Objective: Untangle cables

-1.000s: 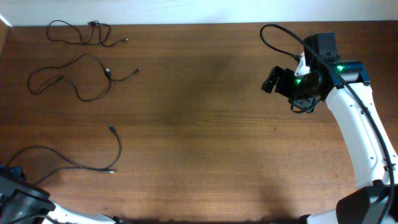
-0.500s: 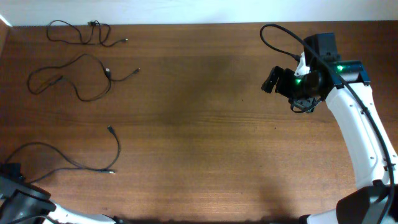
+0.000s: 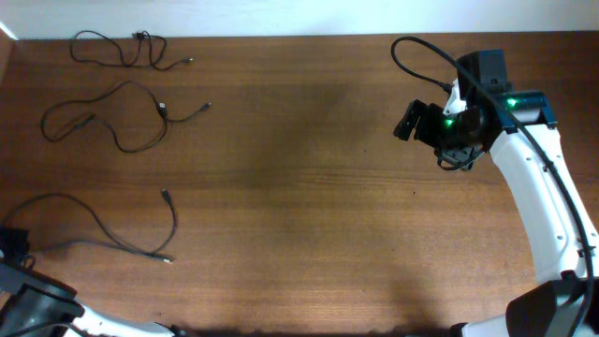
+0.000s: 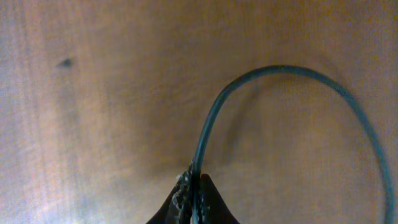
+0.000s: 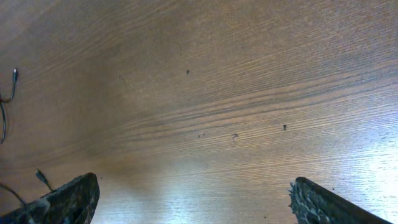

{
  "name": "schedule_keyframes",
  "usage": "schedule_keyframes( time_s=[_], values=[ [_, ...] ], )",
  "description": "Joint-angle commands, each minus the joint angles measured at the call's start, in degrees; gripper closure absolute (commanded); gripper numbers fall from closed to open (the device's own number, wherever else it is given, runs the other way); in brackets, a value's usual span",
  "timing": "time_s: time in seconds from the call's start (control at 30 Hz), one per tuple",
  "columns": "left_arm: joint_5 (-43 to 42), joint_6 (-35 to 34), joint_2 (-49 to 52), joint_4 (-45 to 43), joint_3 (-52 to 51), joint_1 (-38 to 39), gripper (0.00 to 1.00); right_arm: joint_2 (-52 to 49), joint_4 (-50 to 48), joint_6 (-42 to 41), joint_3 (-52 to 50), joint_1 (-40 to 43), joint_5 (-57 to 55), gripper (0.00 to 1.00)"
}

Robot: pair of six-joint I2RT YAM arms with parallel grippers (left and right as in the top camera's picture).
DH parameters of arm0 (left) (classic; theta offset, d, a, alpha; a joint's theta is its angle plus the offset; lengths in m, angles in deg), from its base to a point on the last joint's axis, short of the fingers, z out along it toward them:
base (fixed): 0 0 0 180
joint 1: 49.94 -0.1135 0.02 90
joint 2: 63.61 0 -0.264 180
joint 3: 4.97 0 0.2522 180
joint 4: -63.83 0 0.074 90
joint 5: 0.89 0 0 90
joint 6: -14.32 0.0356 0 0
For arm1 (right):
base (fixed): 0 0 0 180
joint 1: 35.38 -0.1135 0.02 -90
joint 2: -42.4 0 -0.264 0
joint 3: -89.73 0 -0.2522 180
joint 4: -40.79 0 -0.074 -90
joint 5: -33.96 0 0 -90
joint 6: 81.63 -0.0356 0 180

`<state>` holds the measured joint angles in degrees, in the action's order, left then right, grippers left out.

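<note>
Three thin black cables lie apart on the left of the wooden table: one at the back, one below it, and a looped one near the front left. My left gripper sits at the table's left edge, shut on the looped cable. In the left wrist view the jaws pinch the cable, which arcs up and away to the right. My right gripper hovers open and empty over the right side, fingers wide apart.
A thicker black cable belonging to the right arm loops at the back right. The right wrist view shows two cable ends at its left edge.
The left gripper has shifted slightly toward the back, and the looped cable's arc has risen and widened with it. The right arm and the other two cables have not moved.
</note>
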<state>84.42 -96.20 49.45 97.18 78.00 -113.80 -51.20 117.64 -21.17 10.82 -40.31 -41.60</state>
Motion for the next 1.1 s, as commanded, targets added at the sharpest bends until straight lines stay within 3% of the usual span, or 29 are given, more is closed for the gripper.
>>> schedule_keyframes(
  time_s=[0.0, 0.03, 0.1, 0.13, 0.17, 0.33, 0.5, 0.7, 0.8, 0.9, 1.03, 1.07],
  values=[
    [-3.3, 1.2, 0.7, -3.5, -0.2, 2.7, 0.94, -0.2, 0.2, 0.4, 0.9, 0.0, 0.4, 0.01],
    [-3.3, 1.4, 0.7, -3.9, 0.0, 3.4, 0.94, -0.2, 0.2, 0.3, 0.9, 0.0, 0.4, 0.01],
    [-3.0, 1.3, 0.7, -3.9, 1.1, 4.7, 0.52, -0.2, 0.2, 0.4, 0.9, 0.0, 0.4, 0.02],
    [-3.0, 1.4, 0.7, -3.9, 1.7, 5.0, 0.18, -0.2, 0.2, 0.4, 0.9, 0.0, 0.4, 0.01],
    [-3.0, 1.4, 0.7, -3.7, 2.6, 4.9, 0.01, -0.2, 0.3, 0.4, 0.9, 0.0, 0.4, 0.01],
    [-3.1, 1.3, 0.7, 2.6, 6.2, 4.5, 0.01, -0.2, 0.3, 0.4, 0.9, 0.0, 0.4, 0.01],
    [-3.1, -5.5, -3.1, 12.2, 10.1, 5.3, 0.01, -0.2, 0.1, 0.4, 0.9, 0.0, 0.4, 0.01],
    [-1.1, -13.2, -6.3, 31.5, 7.3, 16.0, 0.01, -0.3, -1.4, 0.2, 0.9, 0.0, 1.8, 0.01],
    [6.5, -20.9, -6.3, 30.6, 1.0, 22.3, 0.01, -0.3, -1.2, 0.2, 0.9, 0.0, 1.8, 0.01],
    [7.3, -20.9, -6.3, 24.5, -6.5, 27.1, 0.01, -0.3, -0.9, 0.4, 0.9, 0.0, 1.8, 0.01],
    [7.5, -20.9, -6.3, 20.3, -11.8, 27.6, 0.01, -0.3, -0.9, 0.4, 0.9, 0.0, 1.8, 0.02],
    [7.5, -20.9, -6.3, 20.2, -12.2, 27.6, 0.05, -0.3, -0.9, 0.4, 0.9, 0.0, 1.8, 0.02]
  ],
)
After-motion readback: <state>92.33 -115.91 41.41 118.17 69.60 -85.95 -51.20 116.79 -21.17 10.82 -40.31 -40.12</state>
